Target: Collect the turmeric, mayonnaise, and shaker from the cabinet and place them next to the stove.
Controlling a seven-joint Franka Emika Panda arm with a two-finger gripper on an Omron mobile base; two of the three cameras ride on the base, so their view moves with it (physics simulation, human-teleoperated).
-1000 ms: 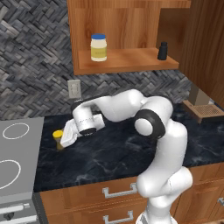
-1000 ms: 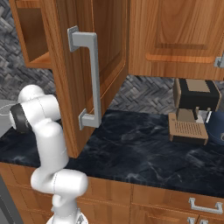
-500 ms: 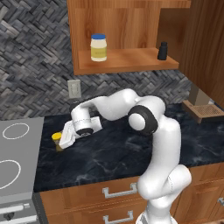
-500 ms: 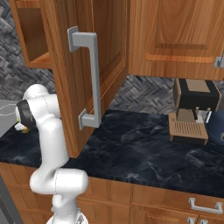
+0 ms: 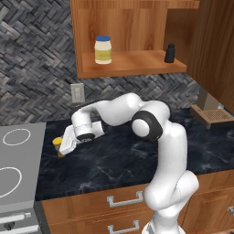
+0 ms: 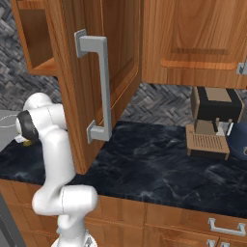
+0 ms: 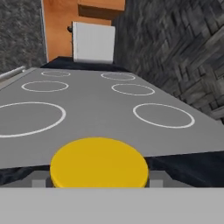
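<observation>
The turmeric, a small yellow-lidded jar, stands on the black counter just right of the stove. My gripper reaches down around it from the right. In the hand view the yellow lid of the turmeric sits between my gripper's fingertips, which flank it closely; whether they press on it is unclear. Beyond the lid lies the stove with its white rings. The mayonnaise and the dark shaker stand on the shelf of the open cabinet.
A wall outlet sits on the stone backsplash above my hand. The open cabinet door hangs over the counter to the right of the arm. A coffee machine stands far right on the counter.
The hand has moved a little left and down toward the stove's edge with the turmeric between its fingers. The jars on the shelf have not moved.
</observation>
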